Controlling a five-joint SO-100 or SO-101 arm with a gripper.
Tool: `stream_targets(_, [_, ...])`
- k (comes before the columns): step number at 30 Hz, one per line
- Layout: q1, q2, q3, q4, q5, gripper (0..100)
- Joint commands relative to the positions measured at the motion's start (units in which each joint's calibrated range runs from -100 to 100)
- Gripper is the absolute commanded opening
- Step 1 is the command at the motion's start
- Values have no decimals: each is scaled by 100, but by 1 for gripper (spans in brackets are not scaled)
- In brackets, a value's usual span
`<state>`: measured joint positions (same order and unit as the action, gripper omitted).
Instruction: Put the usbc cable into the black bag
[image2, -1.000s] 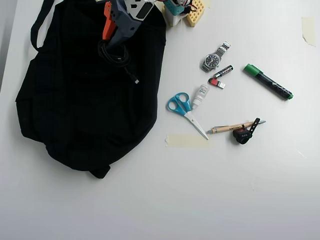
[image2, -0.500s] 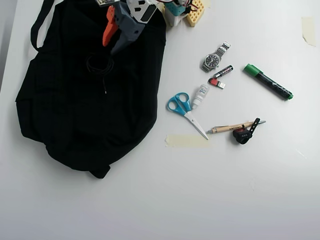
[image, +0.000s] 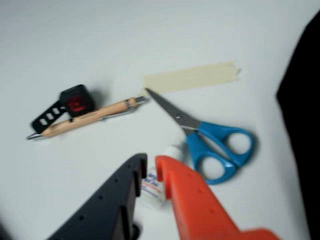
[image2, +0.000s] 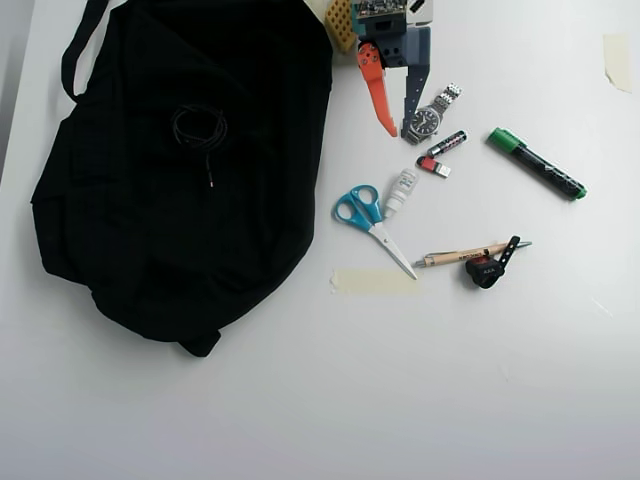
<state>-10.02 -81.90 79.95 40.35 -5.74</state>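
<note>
The black bag (image2: 180, 190) lies flat on the left of the white table in the overhead view; its edge shows at the right of the wrist view (image: 305, 125). A coiled black cable (image2: 200, 128) rests on the bag's upper fabric, one end trailing down. I cannot tell whether it lies inside an opening. My gripper (image2: 399, 128) is at the top centre, right of the bag and well apart from the cable. Its orange and dark fingers are nearly closed and hold nothing. In the wrist view the gripper (image: 151, 162) hangs over a small white bottle (image: 152, 187).
Right of the bag lie blue scissors (image2: 365, 215), the white bottle (image2: 402, 190), a wristwatch (image2: 428, 115), a small black-and-red stick (image2: 445, 145), a green marker (image2: 535, 163), a wooden pen (image2: 465, 255), a black clip with a red spot (image2: 487, 268) and a tape strip (image2: 372, 281).
</note>
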Motion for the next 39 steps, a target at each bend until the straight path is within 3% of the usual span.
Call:
stream_targets(1, [194,-449,136,-21,-55,2])
stream_targets(9, [299,-1735,1304,-21,-55,2])
stream_targets(15, [471,-1768,1933,48,-50,2])
stream_targets(27, [1024,-1768,1933,3037,-3,2])
stream_targets(39, [972,-1768,1933,3192,-13,2])
